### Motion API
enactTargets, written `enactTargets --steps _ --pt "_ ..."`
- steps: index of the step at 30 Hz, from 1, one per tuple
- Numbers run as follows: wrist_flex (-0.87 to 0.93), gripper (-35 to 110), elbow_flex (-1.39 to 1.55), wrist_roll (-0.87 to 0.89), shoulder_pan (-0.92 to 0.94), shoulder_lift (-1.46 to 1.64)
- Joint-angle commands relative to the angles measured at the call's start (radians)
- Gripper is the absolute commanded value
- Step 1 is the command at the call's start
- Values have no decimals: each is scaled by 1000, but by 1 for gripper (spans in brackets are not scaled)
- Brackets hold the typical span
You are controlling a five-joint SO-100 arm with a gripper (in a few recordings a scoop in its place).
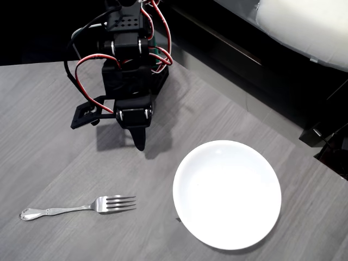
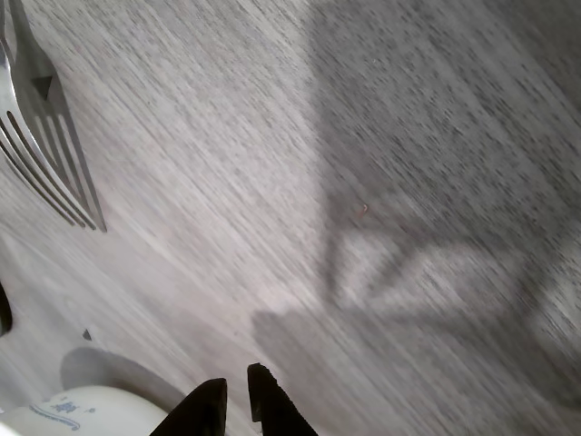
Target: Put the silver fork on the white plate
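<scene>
Grey tabletop held the silver fork at eight o'clock from my nearly closed, empty jaws; I judged I should open wide, then straddle its neck.

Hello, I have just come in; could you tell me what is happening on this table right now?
A black robot arm with red wires is set up to move cutlery but holds nothing. Its gripper hangs over the bare grey wood-grain table, fingertips nearly together. The slim silver four-tined fork lies flat on the table below it in the overhead view, tines pointing toward the round glossy white plate. The plate is empty and apart from the fork. No grasp has been made.
</scene>
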Motion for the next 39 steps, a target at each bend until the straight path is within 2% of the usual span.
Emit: enactTargets --steps 1,20,22,24,26,31,33,39 --pt "3 0 -3 -12 2 28" --pt "3 0 -3 -17 5 28" --pt "3 0 -3 -118 37 28" --pt "-8 0 -3 -64 67 28" --pt "-18 0 -15 -135 52 28" --pt "-21 0 -173 -229 202 6" --pt "-29 0 -324 -252 207 -150" --pt "-26 0 -907 -299 250 -1037"
